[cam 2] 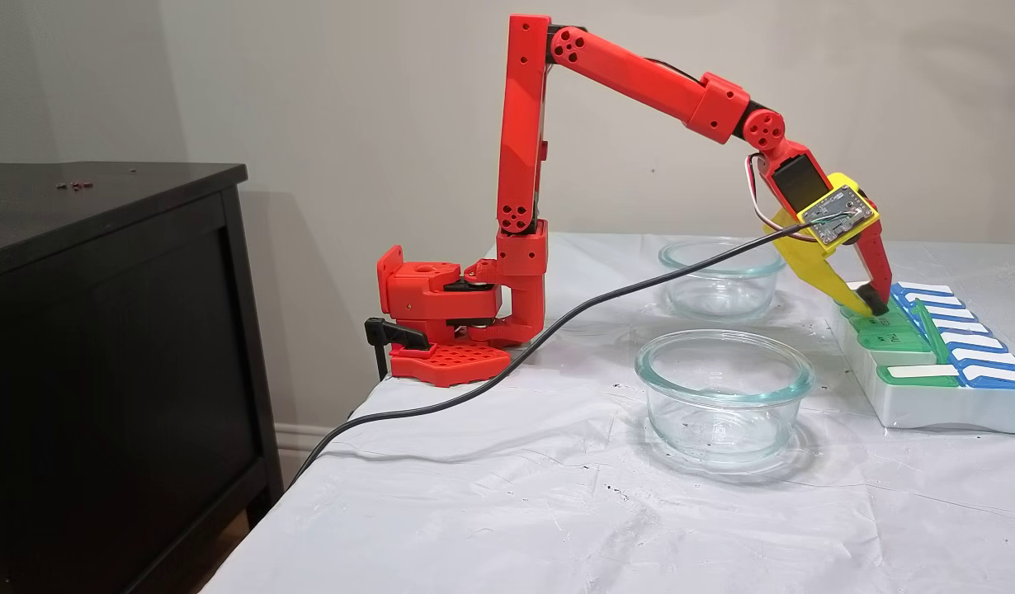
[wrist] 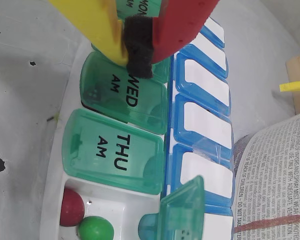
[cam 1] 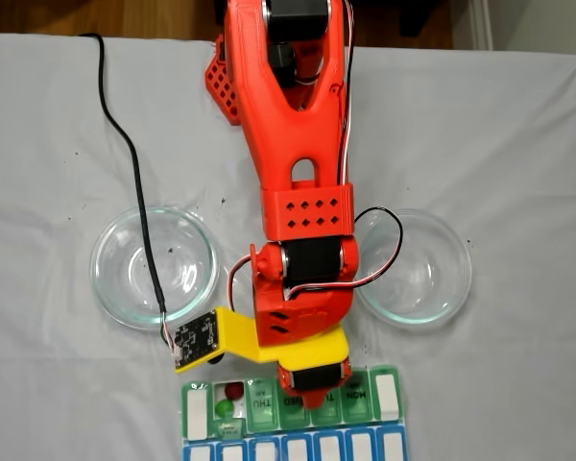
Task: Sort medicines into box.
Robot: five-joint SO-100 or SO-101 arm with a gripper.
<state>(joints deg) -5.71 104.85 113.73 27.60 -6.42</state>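
Tablecloth, claw (wrist: pixel 140 50) closed (touching box (wrist: pixel 115 150))

The arm (cam 2: pixel 631 78) is showing bright red throughout, its gripper (wrist: pixel 140 47) pairing a yellow finger with a red one around a black pad. Beside the gripper, the box (wrist: pixel 115 150) is showing translucent green lids lettered in black, a blue row with white labels, and a seemingly white base. One dark red medicine (wrist: pixel 71 207) and one bright green medicine (wrist: pixel 95 229) are sitting in it.
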